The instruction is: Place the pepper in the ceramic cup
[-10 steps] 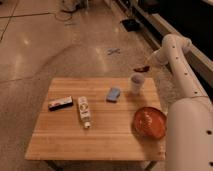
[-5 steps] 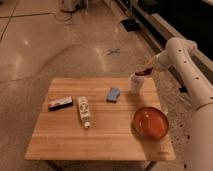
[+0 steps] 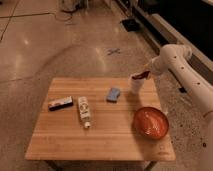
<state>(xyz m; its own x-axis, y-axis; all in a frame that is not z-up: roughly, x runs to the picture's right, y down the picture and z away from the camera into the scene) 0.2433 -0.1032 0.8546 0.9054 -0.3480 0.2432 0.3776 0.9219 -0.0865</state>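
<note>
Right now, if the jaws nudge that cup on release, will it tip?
Possibly. The cup is narrow, upright and near the table edge, so a sideways bump could topple it. The gripper holds the pepper just above its rim.

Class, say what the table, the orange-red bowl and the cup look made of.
Table: pale wood, visible plank lines, matte. Bowl: probably glazed ceramic, slight sheen. Ceramic cup: pale, plain, likely ceramic. The gripper holds the pepper just above the cup.
</note>
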